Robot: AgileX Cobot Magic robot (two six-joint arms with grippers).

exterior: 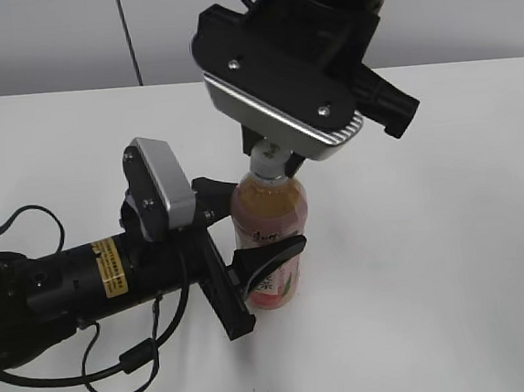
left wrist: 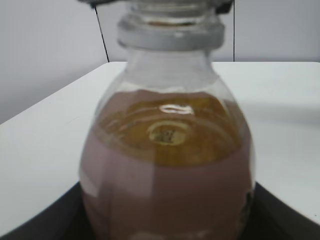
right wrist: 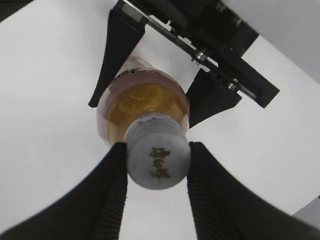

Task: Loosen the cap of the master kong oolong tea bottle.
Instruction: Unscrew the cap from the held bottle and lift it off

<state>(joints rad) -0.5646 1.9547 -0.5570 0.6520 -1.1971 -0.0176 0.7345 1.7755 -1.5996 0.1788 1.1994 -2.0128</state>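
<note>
My left pincer [exterior: 248, 243] clamps bottle [exterior: 272, 223] mid-tabletop [exterior: 449, 235]; right pincer [right wrist: 157, 165] pinches cap [right wrist: 157, 160]. Grips set, twist judged pending.

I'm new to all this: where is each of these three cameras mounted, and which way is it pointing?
Exterior view: above and in front of the table, slanting down at the oolong tea bottle; both arms show, left gripper around its body, right gripper on top.
Left wrist view: on the left arm, level with the bottle, very close; only dark gripper edges show at the bottom.
Right wrist view: on the right arm, looking straight down at the cap between its fingers; the left gripper shows beyond.
All three share the bottle.
</note>
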